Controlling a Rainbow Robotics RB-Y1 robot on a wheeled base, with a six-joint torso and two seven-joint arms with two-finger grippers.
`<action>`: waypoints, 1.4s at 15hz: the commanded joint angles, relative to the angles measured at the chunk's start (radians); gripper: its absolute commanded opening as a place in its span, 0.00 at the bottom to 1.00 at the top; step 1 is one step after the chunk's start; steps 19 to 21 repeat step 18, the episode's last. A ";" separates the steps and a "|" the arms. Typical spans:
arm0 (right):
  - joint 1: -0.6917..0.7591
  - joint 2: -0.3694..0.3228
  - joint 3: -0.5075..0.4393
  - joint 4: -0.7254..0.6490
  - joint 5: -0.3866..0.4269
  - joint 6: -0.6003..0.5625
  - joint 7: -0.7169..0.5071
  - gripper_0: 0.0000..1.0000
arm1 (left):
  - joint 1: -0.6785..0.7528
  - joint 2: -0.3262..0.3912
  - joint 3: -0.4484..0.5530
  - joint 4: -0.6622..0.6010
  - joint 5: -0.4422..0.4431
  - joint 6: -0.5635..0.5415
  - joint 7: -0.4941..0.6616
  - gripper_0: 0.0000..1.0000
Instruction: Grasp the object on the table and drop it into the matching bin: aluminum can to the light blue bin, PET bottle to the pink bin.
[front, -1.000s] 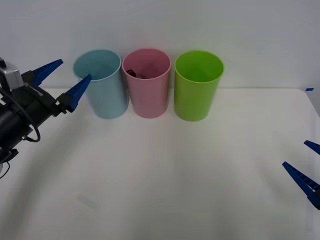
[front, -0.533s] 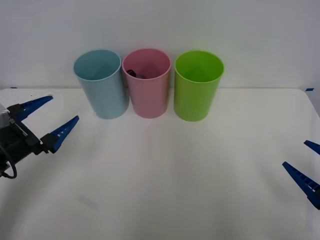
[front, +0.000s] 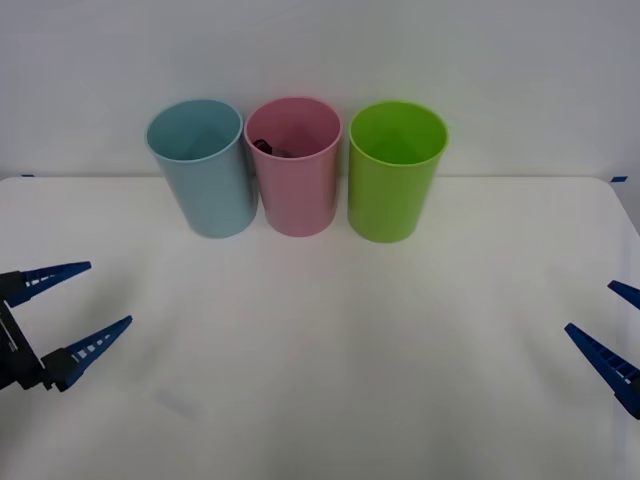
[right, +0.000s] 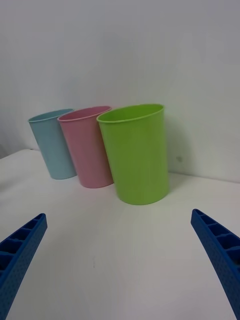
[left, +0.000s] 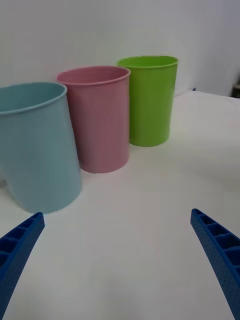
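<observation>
Claws come first, held well above the table at either side. At the left edge, the left claw (front: 65, 312) sits with its blue fingers spread wide and nothing between them, pointing right and slightly away toward the bins. At the far right edge, the right claw (front: 618, 335) is parked, its fingers likewise splayed apart and empty, tips aimed inward over the white top. Farther back, three bins stand upright in a tight row by the wall: the light blue bin (front: 205, 175) on the left, the pink bin (front: 296, 172) just beside it, then a lime green bin (front: 393, 178). Inside the pink bin's mouth a dark bit of the PET bottle (front: 266, 148) shows against the left wall; which way it lies I cannot tell.
</observation>
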 joint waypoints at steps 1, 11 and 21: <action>0.000 0.000 0.000 0.000 0.000 0.000 0.000 1.00 | 0.058 0.000 0.019 0.004 -0.001 -0.011 -0.003 1.00; 0.000 0.000 0.000 0.000 0.000 0.000 0.000 1.00 | 0.186 -0.002 0.037 0.007 0.070 -0.019 0.014 1.00; 0.000 0.000 0.000 0.000 0.000 0.000 0.000 1.00 | 0.187 -0.018 0.039 0.007 0.074 -0.023 0.029 1.00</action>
